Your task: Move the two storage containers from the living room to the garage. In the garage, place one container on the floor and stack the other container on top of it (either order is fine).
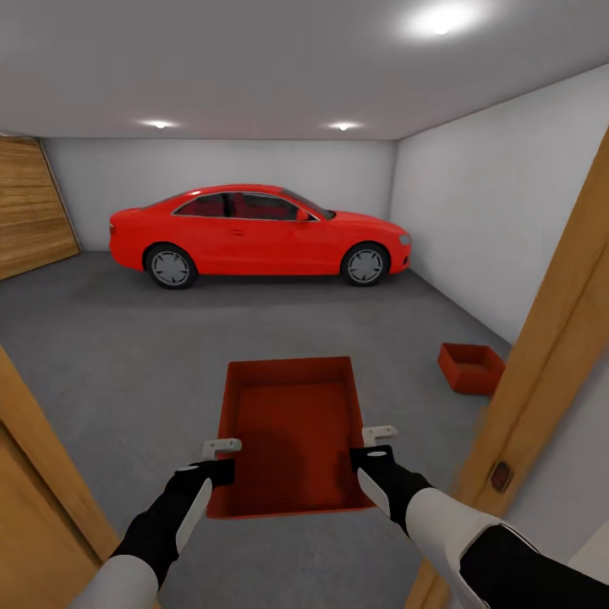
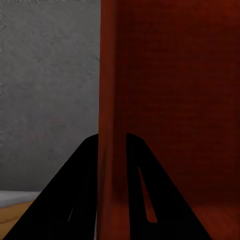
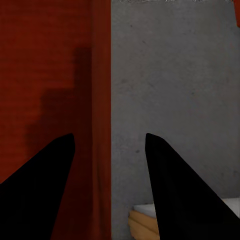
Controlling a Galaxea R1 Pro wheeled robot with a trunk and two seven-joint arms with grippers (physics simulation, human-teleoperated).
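Observation:
I hold one orange-red storage container (image 1: 292,436) level in front of me, above the garage's dark grey floor (image 1: 127,355). My left gripper (image 1: 222,446) is at its left wall; in the left wrist view the left gripper (image 2: 112,137) straddles that wall (image 2: 165,75) with a gap on the inner side. My right gripper (image 1: 379,436) is at the right wall; in the right wrist view the right gripper (image 3: 110,135) has its fingers spread wide, straddling the rim (image 3: 100,75) with gaps on both sides. The other storage container (image 1: 471,366) sits on the floor at the right, near the white wall.
I stand in a doorway with wooden frame posts close at my left (image 1: 42,474) and right (image 1: 550,355). A red car (image 1: 254,233) is parked across the far end of the garage. A wide wood-plank door (image 1: 30,207) is at far left.

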